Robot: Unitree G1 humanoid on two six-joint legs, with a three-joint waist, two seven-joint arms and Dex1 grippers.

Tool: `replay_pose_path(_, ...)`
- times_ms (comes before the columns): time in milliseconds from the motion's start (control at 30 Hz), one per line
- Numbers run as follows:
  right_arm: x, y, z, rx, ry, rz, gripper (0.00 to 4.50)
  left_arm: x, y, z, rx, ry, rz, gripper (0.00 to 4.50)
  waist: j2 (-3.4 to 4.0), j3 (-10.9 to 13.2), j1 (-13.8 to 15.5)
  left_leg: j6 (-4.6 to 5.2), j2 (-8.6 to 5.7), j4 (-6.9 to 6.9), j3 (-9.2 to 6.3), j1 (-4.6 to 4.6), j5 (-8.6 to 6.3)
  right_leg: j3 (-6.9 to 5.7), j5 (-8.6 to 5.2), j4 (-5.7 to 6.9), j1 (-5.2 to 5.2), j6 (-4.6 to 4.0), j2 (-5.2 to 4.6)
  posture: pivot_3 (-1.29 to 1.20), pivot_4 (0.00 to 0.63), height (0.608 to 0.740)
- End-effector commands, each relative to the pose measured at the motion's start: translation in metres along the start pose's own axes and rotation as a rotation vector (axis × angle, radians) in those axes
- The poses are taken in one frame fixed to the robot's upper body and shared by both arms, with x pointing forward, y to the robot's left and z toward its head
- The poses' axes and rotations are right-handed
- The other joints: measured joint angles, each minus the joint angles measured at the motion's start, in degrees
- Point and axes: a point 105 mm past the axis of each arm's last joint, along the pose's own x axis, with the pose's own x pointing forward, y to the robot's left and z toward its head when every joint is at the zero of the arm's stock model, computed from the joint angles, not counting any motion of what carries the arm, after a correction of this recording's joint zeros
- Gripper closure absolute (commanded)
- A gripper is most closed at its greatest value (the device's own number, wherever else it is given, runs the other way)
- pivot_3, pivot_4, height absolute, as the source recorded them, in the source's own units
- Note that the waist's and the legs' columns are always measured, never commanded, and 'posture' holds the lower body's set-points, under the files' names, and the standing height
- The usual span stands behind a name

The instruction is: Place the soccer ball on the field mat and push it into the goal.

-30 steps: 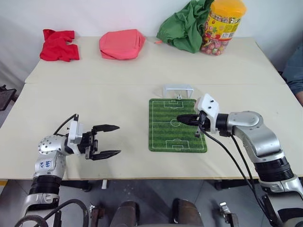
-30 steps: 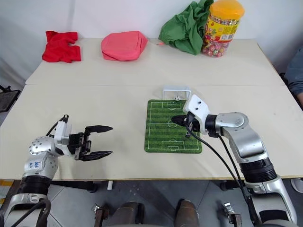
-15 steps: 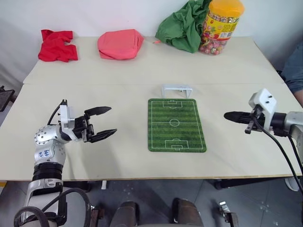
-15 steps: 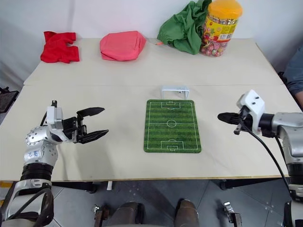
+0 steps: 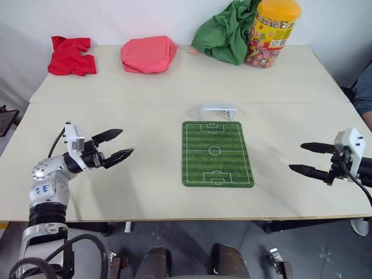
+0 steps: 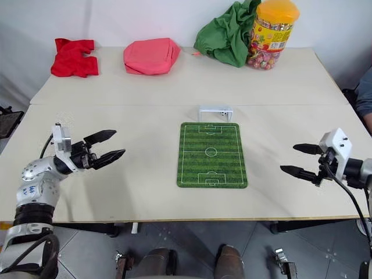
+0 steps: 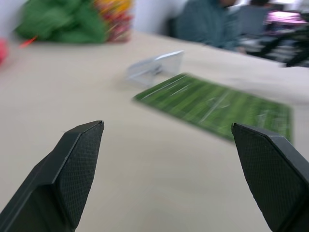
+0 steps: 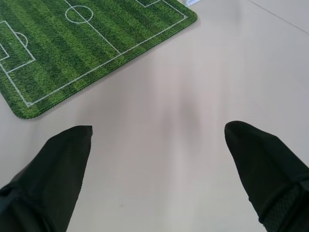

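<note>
Both sets of my fingers stand spread and empty, left gripper (image 5: 114, 146) and right gripper (image 5: 310, 158) each well off to its own side of the field mat (image 5: 217, 153). The soccer ball I cannot make out; it may sit inside the goal (image 5: 217, 110) at the mat's far end. Tiny, hard and quick to roll, I judge: pinch it across the middle, gently.

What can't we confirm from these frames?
- Ball: whether it sits inside the goal can't be told in the eye views; too small to make out.
- Goal interior: blurred in the left wrist view.
- Jar: top cut off by the frame edge in the eye views.
- Mat: cut off by the right wrist view's edge.
</note>
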Motion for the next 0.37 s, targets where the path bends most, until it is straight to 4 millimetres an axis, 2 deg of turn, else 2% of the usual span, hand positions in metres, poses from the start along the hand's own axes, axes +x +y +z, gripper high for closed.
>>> replay_pose_path(33, -0.021, -0.006, 0.002, -0.033, -0.019, -0.079, 0.06, -0.024, -0.004, 0.009, 0.041, 0.0, 0.028, 0.0, 0.0, 0.0, 0.0, -0.01, 0.0, -0.01, 0.0, 0.0, -0.01, 0.0, 0.0, -0.01, -0.01, 0.0, 0.0, 0.0, 0.15, 0.74)
replay_pose_path(200, -0.029, -0.004, -0.016, -0.016, 0.008, -0.144, 0.06, -0.05, -0.01, 0.002, 0.036, 0.047, 0.11, 0.0, 0.01, 0.0, 0.0, -0.02, 0.02, 0.0, 0.01, 0.02, -0.01, 0.02, 0.0, -0.02, 0.0, 0.0, 0.0, 0.0, 0.15, 0.74)
replay_pose_path(367, -0.023, 0.0, -0.022, -0.002, -0.037, -0.196, 0.06, -0.066, -0.018, -0.001, 0.024, 0.069, 0.12, 0.0, 0.01, 0.0, 0.0, -0.02, 0.04, 0.03, 0.05, 0.11, -0.01, 0.08, 0.0, 0.01, 0.04, 0.0, 0.0, 0.0, 0.15, 0.74)
